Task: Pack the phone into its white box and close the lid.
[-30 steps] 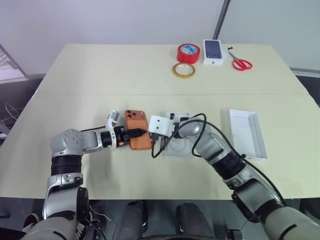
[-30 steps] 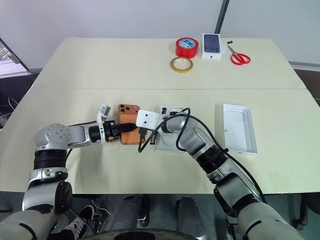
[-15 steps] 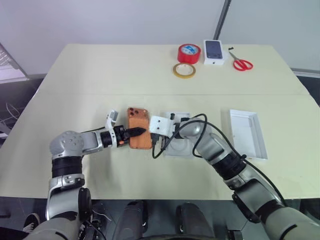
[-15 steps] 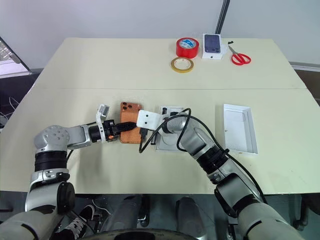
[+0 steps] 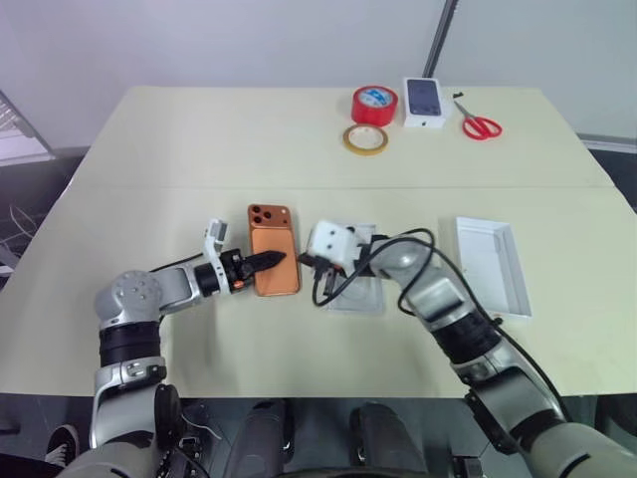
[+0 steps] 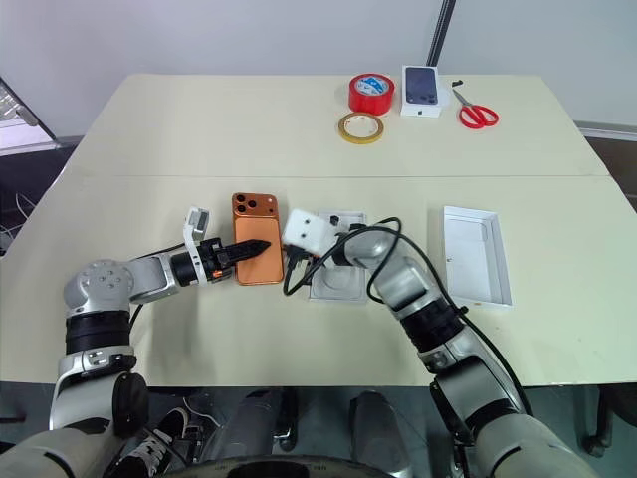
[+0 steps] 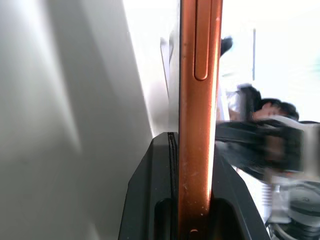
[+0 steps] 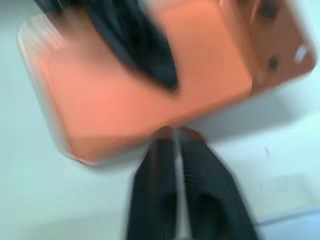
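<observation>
The copper-orange phone [image 5: 274,261] lies back up near the table's front middle, its lens cluster at the far corner. My left gripper [image 5: 269,261] comes in from the left and is shut on the phone's left side; the left wrist view shows the phone's edge [image 7: 196,100] clamped between the black fingers. My right gripper [image 5: 305,261] points left and hovers just off the phone's right edge [image 8: 150,90]. The white box [image 6: 330,287] sits under my right forearm and its cable, partly hidden. The lid [image 5: 493,264] lies open side up to the right.
At the table's far edge are a red tape roll [image 5: 375,105], a yellow tape ring [image 5: 366,139], a closed white box with a phone picture [image 5: 425,103] and red scissors [image 5: 481,126]. A seam runs across the table behind the phone.
The phone has straightened from a slight tilt, with my left gripper still on it. My right gripper has lifted and drawn back to the right, off the phone's right edge.
</observation>
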